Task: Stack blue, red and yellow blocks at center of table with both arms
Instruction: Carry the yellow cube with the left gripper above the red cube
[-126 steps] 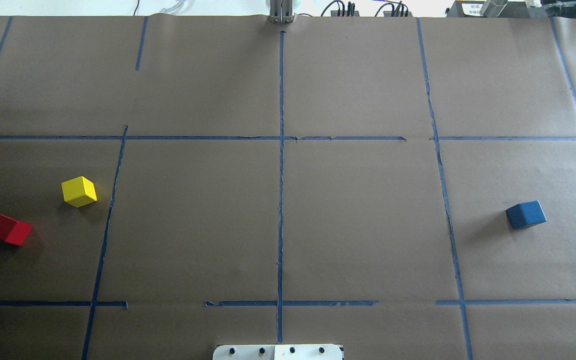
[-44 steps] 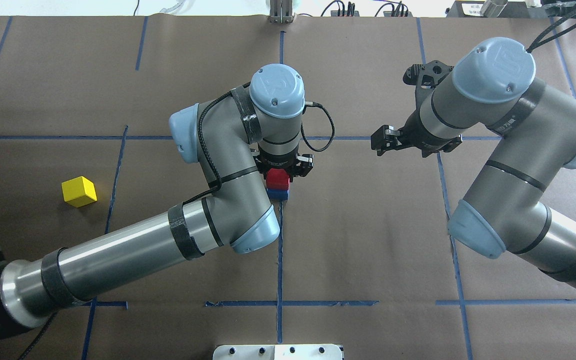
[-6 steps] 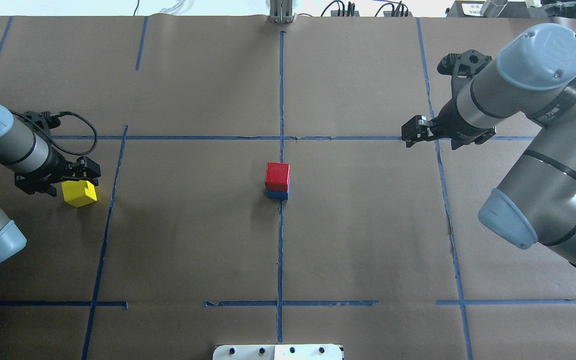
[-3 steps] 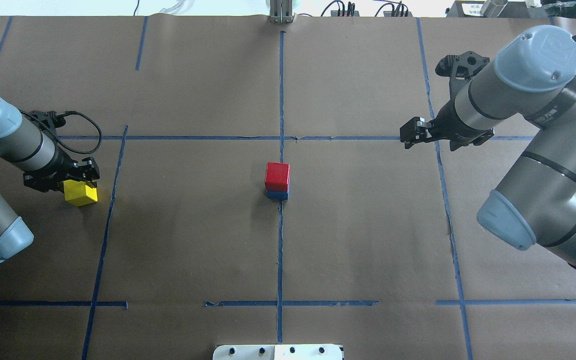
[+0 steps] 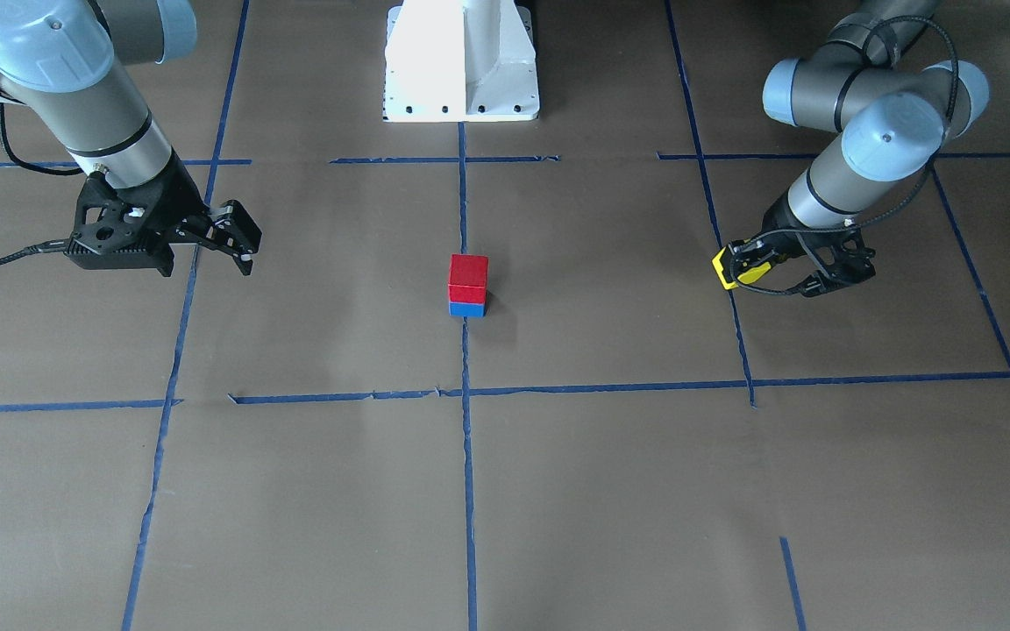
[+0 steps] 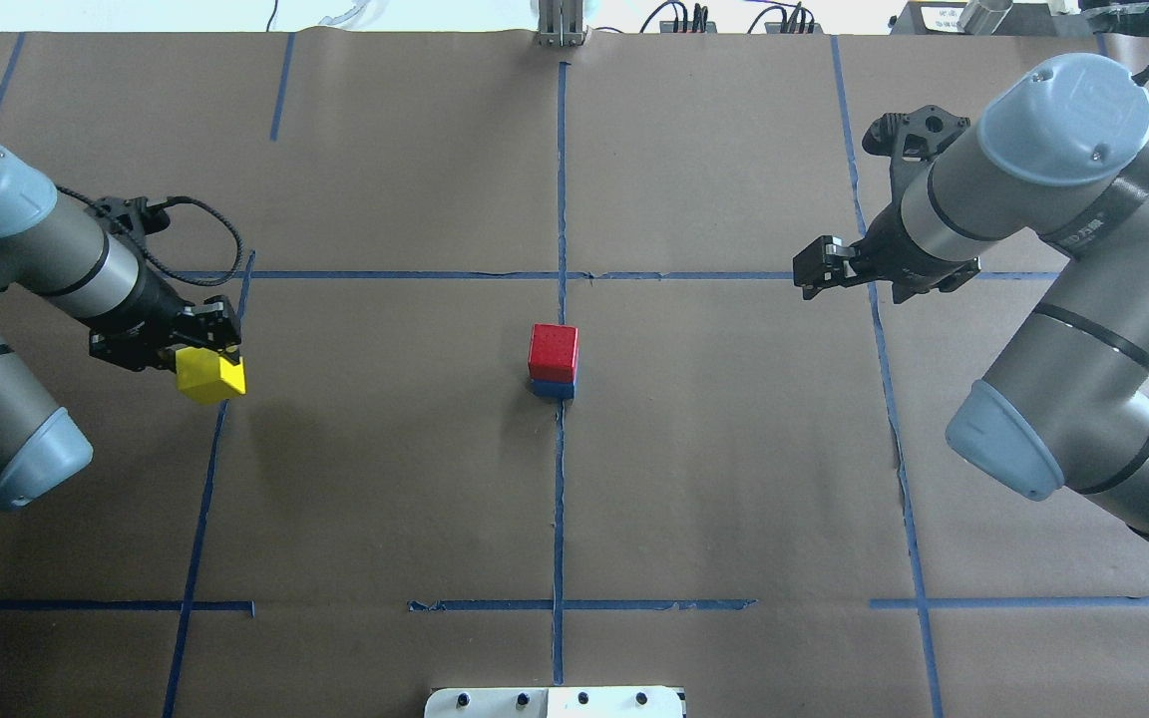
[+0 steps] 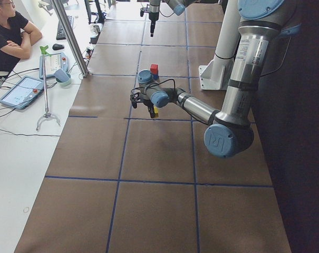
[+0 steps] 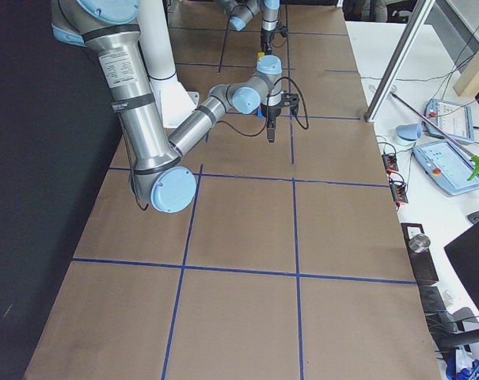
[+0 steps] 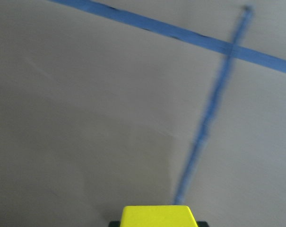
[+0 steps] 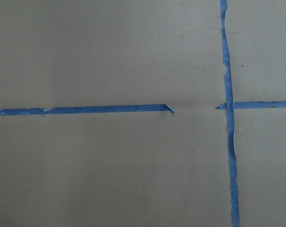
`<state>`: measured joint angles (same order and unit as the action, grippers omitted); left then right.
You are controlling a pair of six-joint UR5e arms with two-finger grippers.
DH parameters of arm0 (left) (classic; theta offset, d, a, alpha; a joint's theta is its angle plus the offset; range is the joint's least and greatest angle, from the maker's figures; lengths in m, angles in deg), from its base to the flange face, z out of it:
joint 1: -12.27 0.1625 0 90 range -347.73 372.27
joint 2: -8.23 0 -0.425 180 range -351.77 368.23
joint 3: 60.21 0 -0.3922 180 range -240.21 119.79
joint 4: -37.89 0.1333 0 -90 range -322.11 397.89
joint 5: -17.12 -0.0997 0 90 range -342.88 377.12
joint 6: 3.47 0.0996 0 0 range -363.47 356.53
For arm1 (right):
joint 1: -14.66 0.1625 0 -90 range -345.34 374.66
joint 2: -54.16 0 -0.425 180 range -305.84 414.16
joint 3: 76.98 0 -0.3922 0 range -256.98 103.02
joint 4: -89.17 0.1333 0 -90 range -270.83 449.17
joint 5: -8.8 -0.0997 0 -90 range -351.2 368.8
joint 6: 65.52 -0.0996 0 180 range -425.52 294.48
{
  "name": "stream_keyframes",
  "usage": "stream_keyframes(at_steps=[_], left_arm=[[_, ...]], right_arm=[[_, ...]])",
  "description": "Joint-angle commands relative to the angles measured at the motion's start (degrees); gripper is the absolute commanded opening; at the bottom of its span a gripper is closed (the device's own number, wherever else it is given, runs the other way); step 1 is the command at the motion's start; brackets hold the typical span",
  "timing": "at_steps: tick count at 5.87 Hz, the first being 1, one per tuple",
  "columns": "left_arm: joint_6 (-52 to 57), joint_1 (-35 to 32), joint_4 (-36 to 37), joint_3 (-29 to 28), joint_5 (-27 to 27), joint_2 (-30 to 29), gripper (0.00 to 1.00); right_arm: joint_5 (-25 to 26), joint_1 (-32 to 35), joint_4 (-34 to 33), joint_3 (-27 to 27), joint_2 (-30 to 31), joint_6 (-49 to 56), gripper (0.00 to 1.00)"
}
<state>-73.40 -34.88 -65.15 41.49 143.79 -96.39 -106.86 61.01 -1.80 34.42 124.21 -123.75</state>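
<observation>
Left pincer (image 6: 197, 351) grips the yellow block (image 6: 212, 377), apparently lifted, well left of the stack: red block (image 6: 553, 349) on blue block (image 6: 554, 390). Right pincer (image 6: 818, 276) hangs open, empty, well right of it. Risk: the yellow sits skewed, so an off-centre release could topple all 3.

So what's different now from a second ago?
The left gripper has lifted the yellow block off the table and moved it a little way toward the middle. The red block stayed on the blue block, and the right gripper stayed hovering, open.
</observation>
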Motion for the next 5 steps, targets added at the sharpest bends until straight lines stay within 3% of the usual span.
stream_keyframes(at_steps=[1,2,3,4,5], left_arm=[[0.0,0.5,11.8,5.1,0.2,-13.1,0.0],[0.1,1.1,15.9,5.2,0.2,-19.9,0.0],[0.3,3.3,16.0,5.1,-2.3,-22.4,0.0],[0.4,9.5,16.6,3.0,-9.8,-26.4,0.0],[0.5,11.5,16.7,-3.0,-12.7,-31.6,0.0]], right_arm=[[-0.3,0.1,0.0,-0.1,-0.1,0.1,1.0],[-0.7,1.4,0.0,0.0,-0.1,1.4,1.0],[-0.7,2.2,0.0,0.5,0.4,2.5,1.0],[-1.6,3.5,-0.1,0.7,1.2,4.2,1.0],[-4.5,6.4,-0.3,2.6,4.5,7.0,1.0]])
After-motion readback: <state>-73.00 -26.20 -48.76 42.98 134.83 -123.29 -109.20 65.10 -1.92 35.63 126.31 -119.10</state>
